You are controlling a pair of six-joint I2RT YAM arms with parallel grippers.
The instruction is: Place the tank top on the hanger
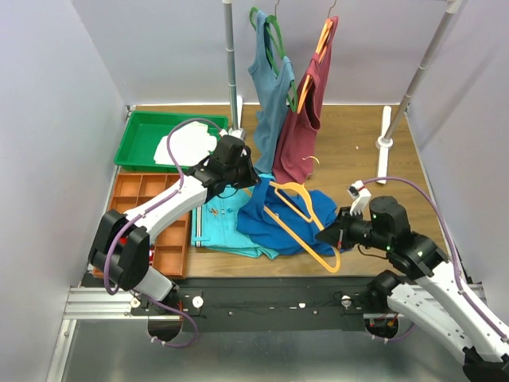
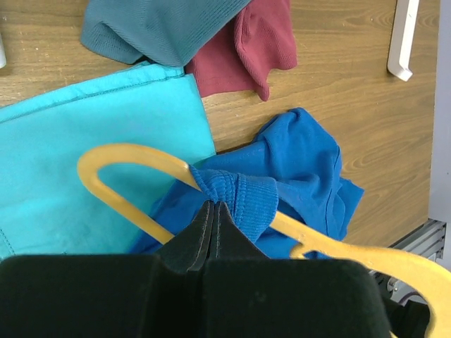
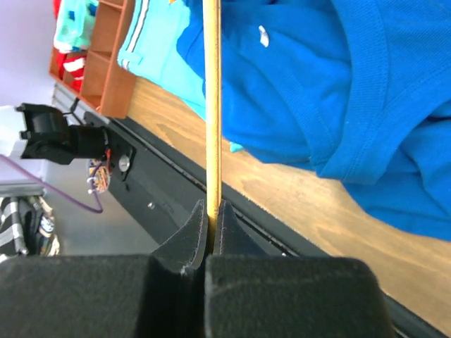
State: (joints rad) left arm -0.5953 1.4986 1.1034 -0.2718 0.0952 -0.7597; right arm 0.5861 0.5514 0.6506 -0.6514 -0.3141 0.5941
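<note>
The royal blue tank top [image 1: 278, 216] lies crumpled on the table's middle. The light-orange hanger [image 1: 306, 215] lies tilted over it. My left gripper [image 1: 253, 180] is shut on the tank top's ribbed strap [image 2: 236, 198], which is draped over the hanger's arm [image 2: 134, 158] near its rounded end. My right gripper [image 1: 328, 235] is shut on the hanger's bar [image 3: 211, 105], holding it just above the table's front edge. The blue cloth [image 3: 352, 91] fills the right wrist view beyond the bar.
A folded turquoise garment [image 1: 227, 227] lies left of the tank top. A grey-blue top [image 1: 270, 87] on a green hanger and a maroon top [image 1: 306, 119] hang from the rail behind. A green tray [image 1: 147, 131] and an orange compartment box [image 1: 139, 199] stand at left.
</note>
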